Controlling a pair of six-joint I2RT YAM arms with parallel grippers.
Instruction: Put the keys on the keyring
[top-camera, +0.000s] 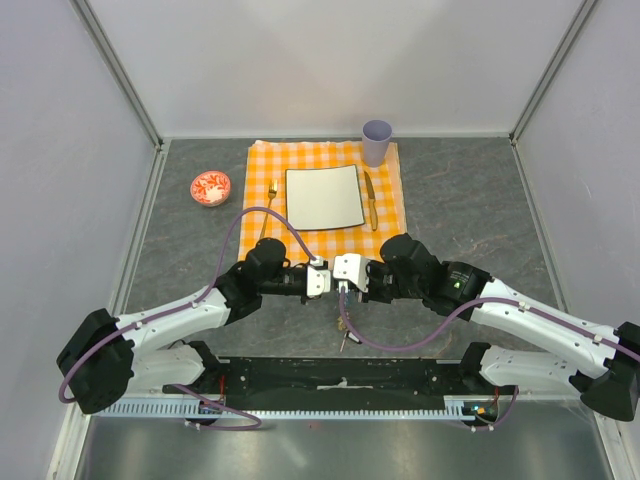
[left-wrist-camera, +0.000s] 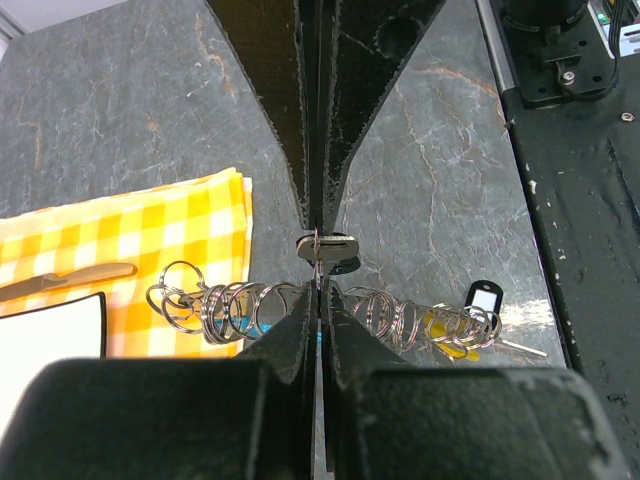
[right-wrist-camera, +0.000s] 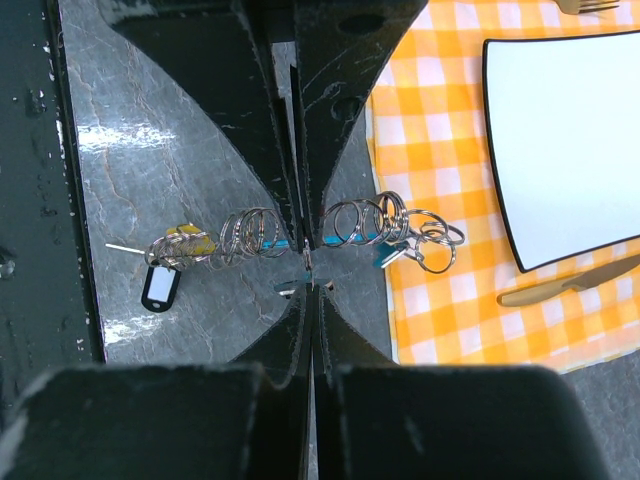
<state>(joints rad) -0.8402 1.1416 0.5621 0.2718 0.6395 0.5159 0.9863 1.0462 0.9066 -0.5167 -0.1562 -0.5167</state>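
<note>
Both grippers meet tip to tip above the table in front of the placemat. My left gripper (left-wrist-camera: 318, 290) (top-camera: 330, 280) is shut on a thin silvery keyring (left-wrist-camera: 316, 265), seen edge-on. My right gripper (right-wrist-camera: 310, 288) (top-camera: 341, 279) is shut on a small silvery key (left-wrist-camera: 338, 246) (right-wrist-camera: 288, 291) whose head touches that ring. Below them a long chain of wire rings (left-wrist-camera: 235, 310) (right-wrist-camera: 250, 232) lies on the table, with turquoise parts (right-wrist-camera: 390, 256), a yellow tag (left-wrist-camera: 445, 335) and a black tag (left-wrist-camera: 481, 298). I cannot tell whether the held ring joins this chain.
An orange checked placemat (top-camera: 270, 165) lies at the back with a white square plate (top-camera: 345, 175), a gold fork (top-camera: 270, 200) and a gold knife (top-camera: 370, 200). A lilac cup (top-camera: 377, 142) stands on its back right corner. A red-and-white bowl (top-camera: 210, 187) sits at the left. The black base rail (top-camera: 340, 380) runs along the near edge.
</note>
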